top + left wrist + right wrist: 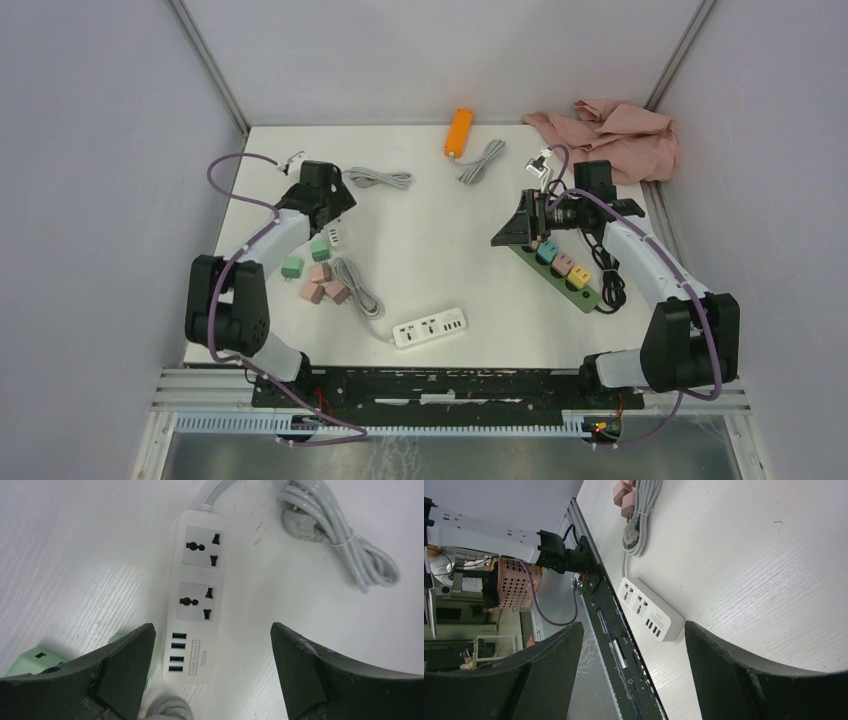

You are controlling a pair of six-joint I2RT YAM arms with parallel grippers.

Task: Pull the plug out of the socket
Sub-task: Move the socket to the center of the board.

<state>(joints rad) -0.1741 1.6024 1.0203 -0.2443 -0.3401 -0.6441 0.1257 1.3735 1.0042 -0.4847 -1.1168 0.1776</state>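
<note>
Near the left edge of the table (440, 235), the left gripper (211, 629) stands open beside a loose green plug (30, 662), while the right gripper (633, 626) gapes empty by the green strip (592, 298) holding plugs (563, 264) near the right edge.

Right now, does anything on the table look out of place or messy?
A crumpled pink cloth lies bunched in the far right corner. Loose pink and green plugs lie scattered on the left side, in no socket. Nothing looks damaged or spilled.
</note>
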